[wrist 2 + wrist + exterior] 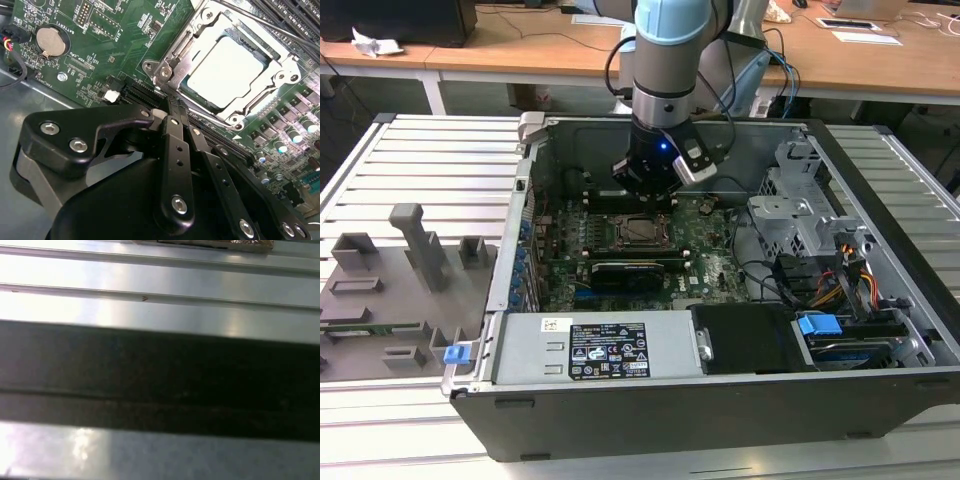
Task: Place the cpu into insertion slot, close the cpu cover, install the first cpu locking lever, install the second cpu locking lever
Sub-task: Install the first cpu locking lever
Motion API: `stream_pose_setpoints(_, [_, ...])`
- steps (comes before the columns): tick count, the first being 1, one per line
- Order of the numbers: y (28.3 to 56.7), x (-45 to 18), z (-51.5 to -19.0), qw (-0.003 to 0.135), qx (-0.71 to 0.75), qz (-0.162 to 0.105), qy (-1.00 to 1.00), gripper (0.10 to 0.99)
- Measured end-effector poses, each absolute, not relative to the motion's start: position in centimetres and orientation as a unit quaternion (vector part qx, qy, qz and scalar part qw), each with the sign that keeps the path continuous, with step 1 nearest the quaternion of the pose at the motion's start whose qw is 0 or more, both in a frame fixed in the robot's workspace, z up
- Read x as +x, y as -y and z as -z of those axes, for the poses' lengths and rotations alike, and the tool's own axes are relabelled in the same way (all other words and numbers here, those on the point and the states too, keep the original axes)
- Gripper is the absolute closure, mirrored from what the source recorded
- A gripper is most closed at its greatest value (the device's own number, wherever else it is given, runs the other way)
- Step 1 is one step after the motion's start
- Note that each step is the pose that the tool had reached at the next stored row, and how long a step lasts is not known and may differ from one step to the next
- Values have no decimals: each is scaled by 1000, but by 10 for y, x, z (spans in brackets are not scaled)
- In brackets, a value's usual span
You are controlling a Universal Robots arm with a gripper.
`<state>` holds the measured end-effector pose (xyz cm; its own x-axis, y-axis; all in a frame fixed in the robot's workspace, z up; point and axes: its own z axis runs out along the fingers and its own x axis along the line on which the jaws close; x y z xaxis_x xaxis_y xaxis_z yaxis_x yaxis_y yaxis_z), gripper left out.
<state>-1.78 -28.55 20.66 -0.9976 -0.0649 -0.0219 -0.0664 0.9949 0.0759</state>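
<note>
We see the cpu [227,75] already seated in the insertion slot [167,52], with the cpu cover [280,65] lying down over its edges; the levers, we judge, remain unfinished. Our gripper [172,107] hovers just beside the socket's corner, jaws together, holding nothing.

The insertion slot [642,230] is left open from above. It is hemmed by the black graphics card [625,271] just beside it, the case walls, and the drive cage [798,210] nearby.
</note>
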Motion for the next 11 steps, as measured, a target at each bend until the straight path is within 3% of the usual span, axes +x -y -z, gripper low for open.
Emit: stream_pose_setpoints(11, [285,-17,-204,9,-33,-34,-999,980])
